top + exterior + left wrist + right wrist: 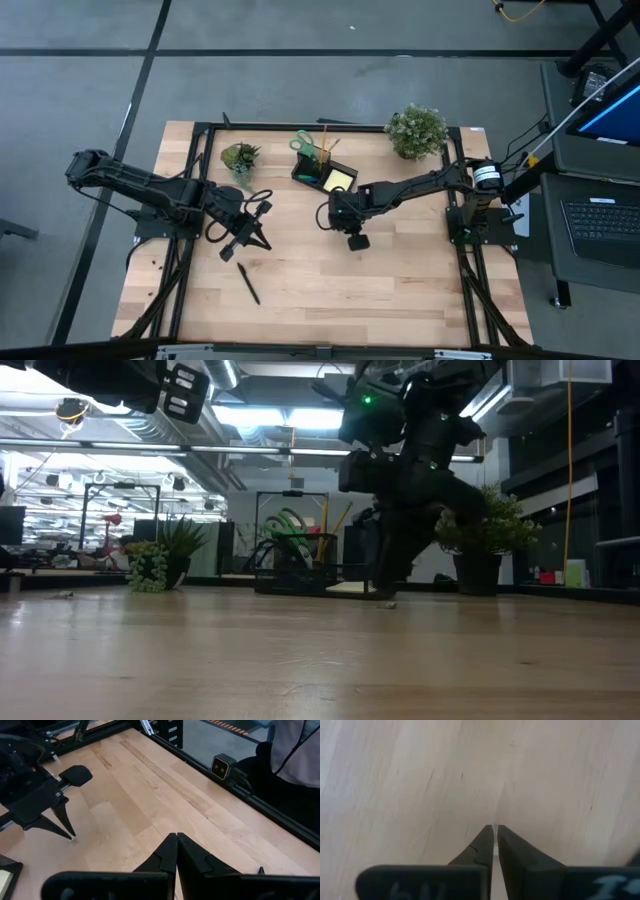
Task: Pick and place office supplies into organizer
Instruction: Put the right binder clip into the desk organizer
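Organizer: the black mesh organizer (323, 170) stands at the far side of the table (330, 290), just beyond the right gripper and beside the small potted plant (240, 157).
Pen cup: green-handled scissors (303, 143) and wooden pencils (330, 150) stand upright in the taller cup.
Tray: a yellow sticky-note pad (339, 179) lies in the lower tray, with a small blue piece (305, 177) next to it.
Loose supply: a black pen (248, 283) lies on the wood nearer the front edge than the left gripper, apart from it.
Right gripper: right gripper (495, 832) points steeply down, tips at the tabletop just in front of the organizer; its fingers are almost together, a thin gap between them, with a tiny pale speck (494, 825) at the tips that is too small to identify.
Left gripper: left gripper (177, 840) hovers over bare wood to the side of the right gripper, fingers pressed together, holding nothing.
Large plant: the bigger potted plant (417, 130) stands behind the right arm.
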Controlling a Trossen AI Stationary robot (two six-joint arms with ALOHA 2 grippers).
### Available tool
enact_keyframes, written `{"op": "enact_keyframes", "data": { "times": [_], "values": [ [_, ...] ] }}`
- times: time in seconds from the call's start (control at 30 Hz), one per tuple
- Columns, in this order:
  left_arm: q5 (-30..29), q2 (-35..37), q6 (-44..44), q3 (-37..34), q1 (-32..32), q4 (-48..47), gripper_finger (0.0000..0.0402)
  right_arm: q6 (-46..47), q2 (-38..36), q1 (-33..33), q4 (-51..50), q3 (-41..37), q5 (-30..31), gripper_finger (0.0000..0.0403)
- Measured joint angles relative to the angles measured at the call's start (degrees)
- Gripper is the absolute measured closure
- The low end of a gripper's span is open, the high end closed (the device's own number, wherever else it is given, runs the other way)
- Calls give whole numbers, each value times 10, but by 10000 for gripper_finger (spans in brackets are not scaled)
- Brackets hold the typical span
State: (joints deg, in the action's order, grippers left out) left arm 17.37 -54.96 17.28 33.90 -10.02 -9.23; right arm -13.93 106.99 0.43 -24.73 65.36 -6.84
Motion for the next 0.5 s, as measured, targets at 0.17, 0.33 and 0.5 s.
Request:
{"op": "enact_keyframes", "data": {
  "times": [0.17, 0.33, 0.5],
  "values": [
    [0, 0, 0, 0, 0, 0, 399, 2, 0, 0, -18, 0, -1, 385],
    [0, 0, 0, 0, 0, 0, 398, 1, -1, 0, -34, 0, -1, 370],
    [0, 0, 0, 0, 0, 0, 397, 13, -1, 0, -39, 0, -1, 318]
  ]
}}
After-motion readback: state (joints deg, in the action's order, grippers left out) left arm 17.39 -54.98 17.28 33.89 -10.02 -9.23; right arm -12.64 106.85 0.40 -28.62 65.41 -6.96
